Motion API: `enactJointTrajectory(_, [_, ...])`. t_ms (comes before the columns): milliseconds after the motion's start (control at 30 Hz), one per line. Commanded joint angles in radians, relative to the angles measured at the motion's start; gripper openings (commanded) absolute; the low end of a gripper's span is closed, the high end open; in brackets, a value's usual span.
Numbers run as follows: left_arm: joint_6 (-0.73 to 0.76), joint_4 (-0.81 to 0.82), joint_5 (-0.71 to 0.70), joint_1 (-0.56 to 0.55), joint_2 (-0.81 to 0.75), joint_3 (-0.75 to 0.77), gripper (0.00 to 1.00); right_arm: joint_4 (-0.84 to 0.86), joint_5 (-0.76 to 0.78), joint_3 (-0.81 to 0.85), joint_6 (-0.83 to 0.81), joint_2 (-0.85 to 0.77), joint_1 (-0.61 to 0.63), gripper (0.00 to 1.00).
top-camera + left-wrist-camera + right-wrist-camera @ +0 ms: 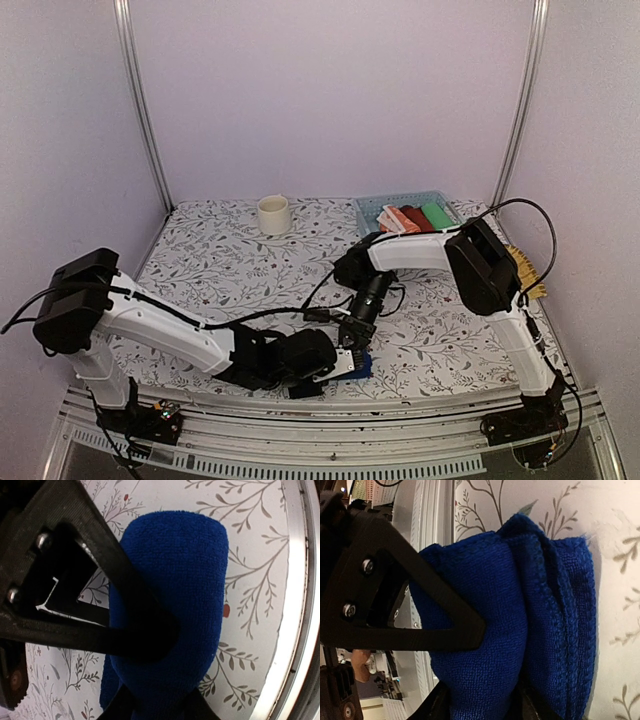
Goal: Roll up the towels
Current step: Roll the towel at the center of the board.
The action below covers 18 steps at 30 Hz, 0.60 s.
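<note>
The royal blue towel (362, 366) lies bunched into a thick roll near the table's front edge, between both grippers. In the left wrist view the blue towel (185, 580) is a fat roll, and my left gripper (160, 680) is shut on its near end. In the right wrist view the towel (485, 605) shows folded hemmed layers on its right, and my right gripper (480, 675) is opening around its rolled part. In the top view the left gripper (335, 362) and right gripper (352, 345) meet at the towel. The orange-salmon towel (398, 218) lies rolled in the basket.
A light blue basket (372, 203) at the back right also holds a red roll (417, 218) and a green roll (437, 214). A white cup (274, 215) stands at the back centre. A yellowish object (530, 270) lies at the right edge. The metal front rail (295, 605) is right beside the towel.
</note>
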Motion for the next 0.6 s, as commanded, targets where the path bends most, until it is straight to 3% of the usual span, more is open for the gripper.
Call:
enactJointTrajectory(0, [-0.025,-0.057,0.132,0.041,0.086,0.033,0.18,0.026,0.103,-0.053,-0.08,-0.199,-0.074,0.49])
enactJointTrajectory(300, [-0.14,-0.152,0.402,0.136,0.179,0.16,0.15,0.085,0.159,-0.165,-0.039,-0.549,-0.291,0.51])
enactJointTrajectory(567, [-0.257,-0.218,0.701,0.261,0.271,0.252,0.12,0.416,0.21,-0.488,0.029,-0.868,-0.292,0.5])
